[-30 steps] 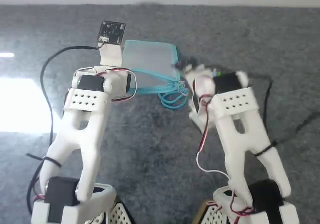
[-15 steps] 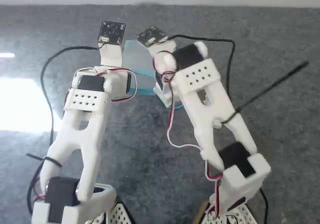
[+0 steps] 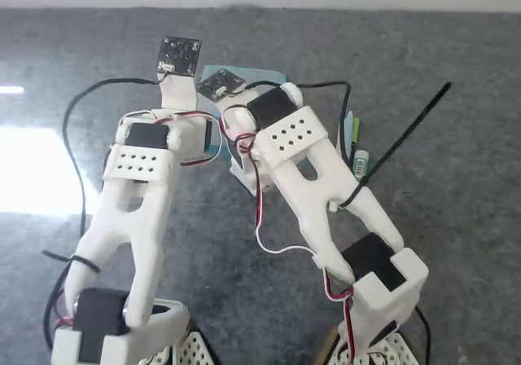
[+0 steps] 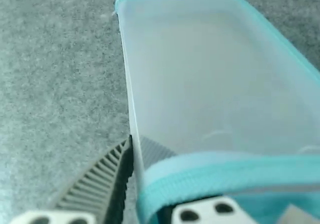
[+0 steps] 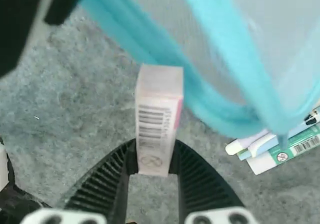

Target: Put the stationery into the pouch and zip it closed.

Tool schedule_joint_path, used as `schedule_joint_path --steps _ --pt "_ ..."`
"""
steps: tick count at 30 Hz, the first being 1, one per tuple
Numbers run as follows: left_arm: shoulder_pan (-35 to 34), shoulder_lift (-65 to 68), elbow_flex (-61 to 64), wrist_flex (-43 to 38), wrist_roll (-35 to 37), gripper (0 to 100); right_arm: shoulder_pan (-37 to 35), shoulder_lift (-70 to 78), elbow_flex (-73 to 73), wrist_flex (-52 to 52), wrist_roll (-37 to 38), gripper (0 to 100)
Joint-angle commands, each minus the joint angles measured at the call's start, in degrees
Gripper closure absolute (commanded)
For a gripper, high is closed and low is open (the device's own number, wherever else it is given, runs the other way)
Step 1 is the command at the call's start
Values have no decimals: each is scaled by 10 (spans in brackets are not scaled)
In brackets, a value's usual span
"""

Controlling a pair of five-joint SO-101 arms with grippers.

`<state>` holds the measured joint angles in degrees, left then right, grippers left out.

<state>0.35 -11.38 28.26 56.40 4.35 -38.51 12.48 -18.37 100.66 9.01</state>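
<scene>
Right wrist view: right jaws tight around boxed eraser [image 5: 155,129] just beside pouch [image 5: 280,29]; left jaws tight on pouch edge.

bright, flat light over the grey table [image 3: 456,72] in the high view; shadows soft, just dim smudges under both arms. blown-out white glare patch on the table at the left edge, with a small streak of shine farther back. left wrist view: frosted pouch [image 4: 210,74] milky and glowing, lit through, narrow dark wedge of shade beneath its near corner. right wrist view: eraser box [image 5: 159,114] pale and washed at its far end, table beneath evenly lit.
</scene>
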Motion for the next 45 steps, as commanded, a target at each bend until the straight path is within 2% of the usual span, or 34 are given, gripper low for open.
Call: schedule_joint_path --steps 1,7,16,23,30,41,45 --pt "-5 11 0 16 12 990 7 -45 -4 20 -18 991" --pt "3 11 1 17 2 990 31 -15 -62 22 -21 991" --pt "13 5 17 3 11 990 11 24 -79 23 -23 991" --pt "18 10 19 3 -3 990 56 23 -84 23 -28 991" --pt "56 11 36 1 -5 990 73 23 -149 25 -31 991" --pt "55 11 37 -7 -5 990 80 -15 -154 27 -29 991" --pt "55 11 37 -9 -5 990 51 -26 -91 27 -5 991"
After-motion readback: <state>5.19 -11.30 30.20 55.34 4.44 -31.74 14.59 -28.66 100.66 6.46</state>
